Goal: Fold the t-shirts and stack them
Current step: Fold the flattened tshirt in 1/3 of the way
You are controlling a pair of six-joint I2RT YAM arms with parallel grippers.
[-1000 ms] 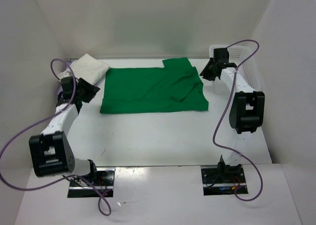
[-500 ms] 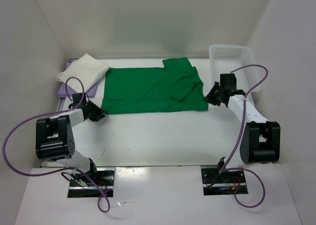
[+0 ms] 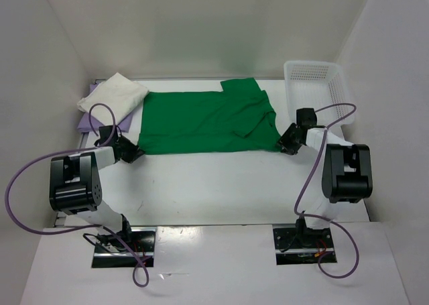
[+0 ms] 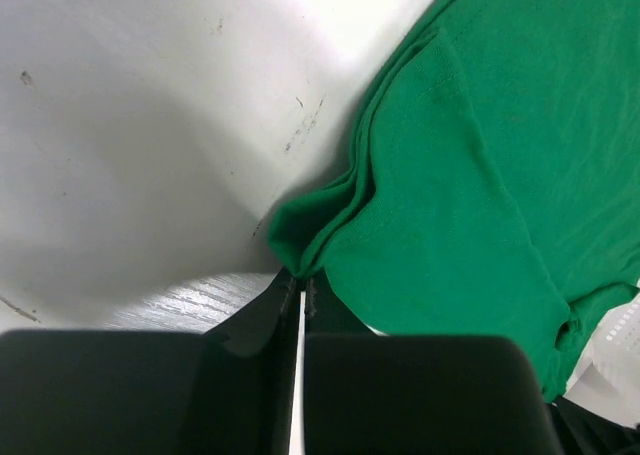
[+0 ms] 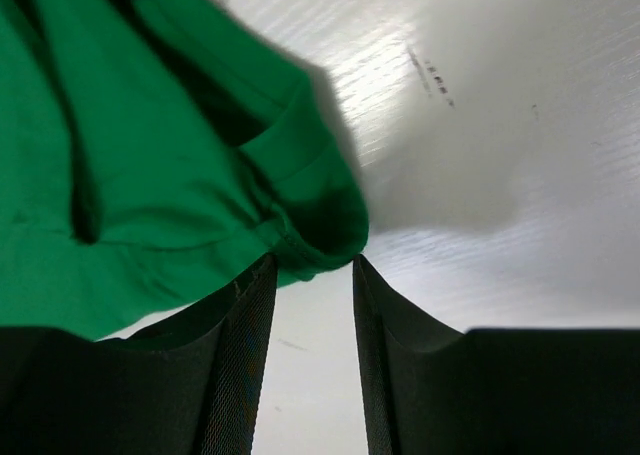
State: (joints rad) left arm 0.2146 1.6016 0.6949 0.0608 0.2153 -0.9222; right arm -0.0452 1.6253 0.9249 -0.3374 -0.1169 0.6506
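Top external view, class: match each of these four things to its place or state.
Things:
1. green t-shirt
2. cream-white t-shirt
3. basket
4. left claw

Places or states:
a. far right corner of the table
b. shut at a shirt's near left corner
c. spread out in the middle
d. folded, far left

Pairs: 1-c, 2-d, 3-a, 4-b

- The left arm (image 3: 70,184) and right arm (image 3: 345,171) are white tubes with big black blocky joints.
- A long purple cable (image 3: 9,196) loops off each arm.
- The left tool (image 4: 301,287) and right tool (image 5: 312,265) each have two flat black fingers (image 5: 235,375).
- The bases (image 3: 124,243) are shiny metal plates.
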